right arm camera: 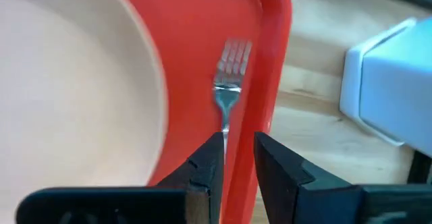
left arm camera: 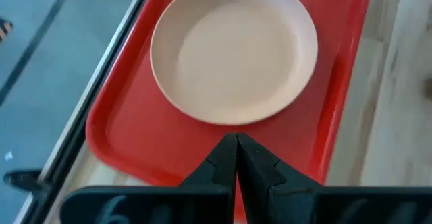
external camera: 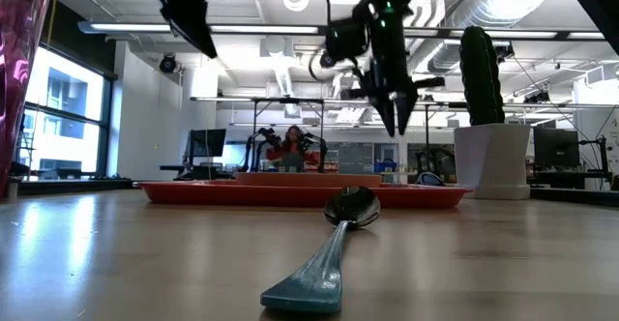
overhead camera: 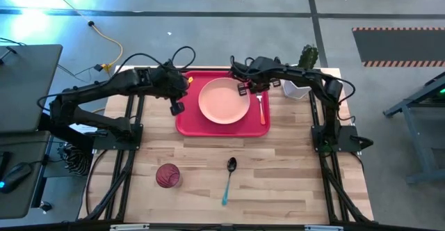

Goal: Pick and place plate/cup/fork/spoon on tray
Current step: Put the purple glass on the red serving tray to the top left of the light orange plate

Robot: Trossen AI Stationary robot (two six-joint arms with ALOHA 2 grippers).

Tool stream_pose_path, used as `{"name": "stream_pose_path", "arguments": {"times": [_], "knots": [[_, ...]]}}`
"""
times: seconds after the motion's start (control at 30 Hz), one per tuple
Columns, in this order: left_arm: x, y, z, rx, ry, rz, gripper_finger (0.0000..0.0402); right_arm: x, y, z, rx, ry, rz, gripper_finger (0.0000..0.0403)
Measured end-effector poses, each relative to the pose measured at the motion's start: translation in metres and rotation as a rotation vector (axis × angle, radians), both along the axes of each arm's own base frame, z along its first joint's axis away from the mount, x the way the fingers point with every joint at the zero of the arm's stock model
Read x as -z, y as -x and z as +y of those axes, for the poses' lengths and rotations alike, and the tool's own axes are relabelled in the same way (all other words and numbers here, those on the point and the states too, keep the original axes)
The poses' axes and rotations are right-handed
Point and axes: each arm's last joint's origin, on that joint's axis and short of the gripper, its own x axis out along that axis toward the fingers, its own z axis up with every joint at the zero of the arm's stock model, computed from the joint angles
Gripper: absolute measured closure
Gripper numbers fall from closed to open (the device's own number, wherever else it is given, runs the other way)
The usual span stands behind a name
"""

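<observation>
The peach-pink plate [overhead camera: 224,100] lies on the red tray [overhead camera: 188,123] and also shows in the left wrist view [left arm camera: 233,48]. The fork [overhead camera: 261,106] lies flat on the tray beside the plate, along the tray's right rim; its tines show in the right wrist view [right arm camera: 233,55]. The cup [overhead camera: 167,176] and the teal-handled spoon [overhead camera: 229,179] rest on the table near its front edge. My left gripper [overhead camera: 177,107] is shut and empty above the tray's left edge. My right gripper [right arm camera: 237,153] is open by a narrow gap, raised above the fork and the plate's far right side [external camera: 397,118].
A white pot with a green cactus [overhead camera: 300,78] stands on the table just right of the tray's far right corner, close to my right arm. Bare wooden table lies between the tray and the cup and spoon. A person sits in the room far behind the table [external camera: 290,147].
</observation>
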Motion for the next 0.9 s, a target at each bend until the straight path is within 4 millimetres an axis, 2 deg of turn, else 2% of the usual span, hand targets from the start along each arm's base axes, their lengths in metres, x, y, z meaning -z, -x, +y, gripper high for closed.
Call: {"name": "stream_pose_path", "arguments": {"times": [0.2,0.43,0.67,0.9], "knots": [[-0.016,0.016,-0.011,0.001,0.093,0.065,0.0401,-0.050,-0.012,0.016,-0.062,0.101,-0.053,0.0329],[-0.035,0.042,-0.038,0.109,0.160,-0.040,0.0401,-0.101,-0.021,0.046,-0.159,0.199,-0.147,0.0329],[-0.050,0.068,-0.067,0.315,0.189,-0.142,0.0401,-0.131,-0.023,0.076,-0.237,0.262,-0.213,0.0329],[-0.053,0.076,-0.090,0.471,0.294,-0.165,0.0401,-0.148,-0.024,0.106,-0.302,0.310,-0.252,0.0329]]}}
